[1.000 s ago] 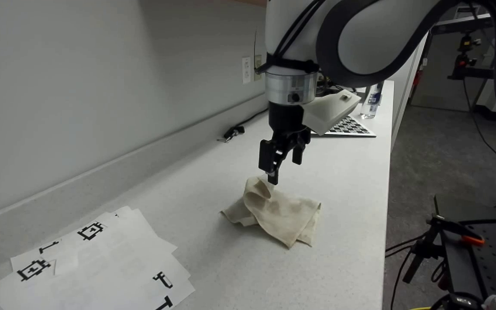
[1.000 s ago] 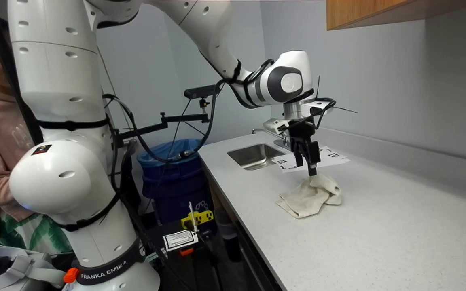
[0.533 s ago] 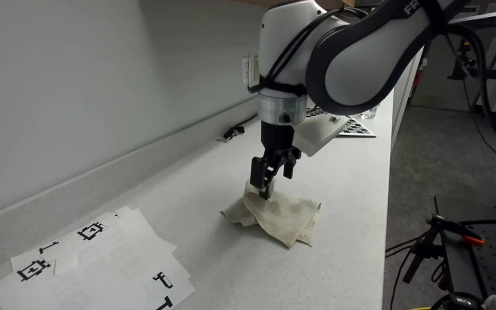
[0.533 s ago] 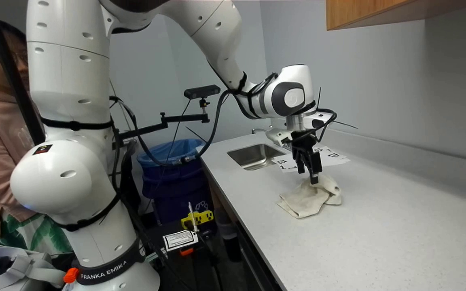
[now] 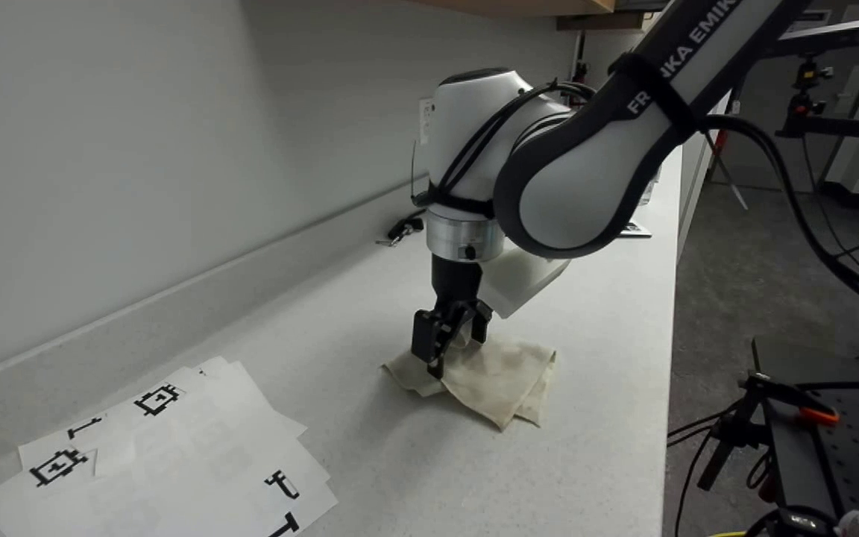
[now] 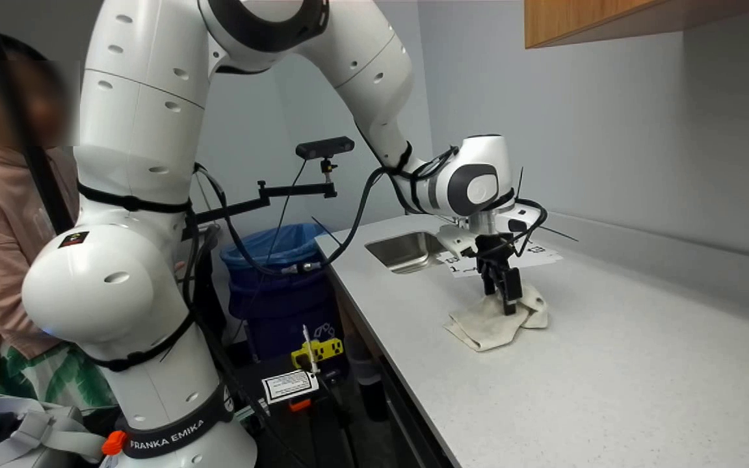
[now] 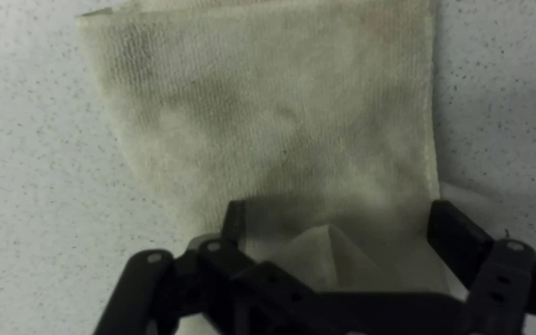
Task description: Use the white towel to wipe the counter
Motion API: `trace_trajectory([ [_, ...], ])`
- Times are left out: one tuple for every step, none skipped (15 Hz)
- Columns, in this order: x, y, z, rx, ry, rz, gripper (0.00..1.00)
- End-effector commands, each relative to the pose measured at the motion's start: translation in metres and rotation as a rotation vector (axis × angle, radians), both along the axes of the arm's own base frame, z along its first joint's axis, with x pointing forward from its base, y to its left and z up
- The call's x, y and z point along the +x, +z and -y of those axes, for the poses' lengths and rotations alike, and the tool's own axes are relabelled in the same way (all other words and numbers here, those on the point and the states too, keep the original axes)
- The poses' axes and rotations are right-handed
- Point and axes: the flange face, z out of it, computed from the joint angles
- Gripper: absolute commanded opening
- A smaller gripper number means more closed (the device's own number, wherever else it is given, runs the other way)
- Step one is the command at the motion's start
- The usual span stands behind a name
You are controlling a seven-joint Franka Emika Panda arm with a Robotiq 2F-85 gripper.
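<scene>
With the white towel (image 6: 488, 328) crumpled on the tabletop (image 6: 576, 390) near the papers (image 5: 176, 447), I have my fingers (image 7: 458, 242) spread either side of its raised fold (image 7: 312, 256). I'd close low and square, so it won't slip when I wipe.

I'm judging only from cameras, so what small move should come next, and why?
Probably close the jaws: in the wrist view they stand apart, with a raised fold of the rumpled off-white cloth towel between them, and in both exterior views they reach down to the towel on the speckled pale counter.
</scene>
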Motion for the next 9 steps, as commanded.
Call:
trace_trajectory([
  [0.013,-0.014,0.000,0.005,0.001,0.004,1.00],
  [0.014,-0.018,0.001,0.005,-0.003,0.001,1.00],
  [0.015,-0.021,0.002,0.005,-0.008,-0.003,0.80],
  [0.016,-0.023,0.003,0.006,-0.015,-0.004,0.72],
  [0.017,-0.024,0.003,0.005,-0.033,-0.003,0.66],
  [0.018,-0.024,0.004,0.007,-0.030,-0.002,0.58],
  [0.019,-0.022,0.005,0.007,-0.036,0.000,0.49],
  [0.020,-0.021,0.008,0.005,-0.044,0.004,0.43],
  [0.020,-0.019,0.012,0.001,-0.054,0.007,0.34],
])
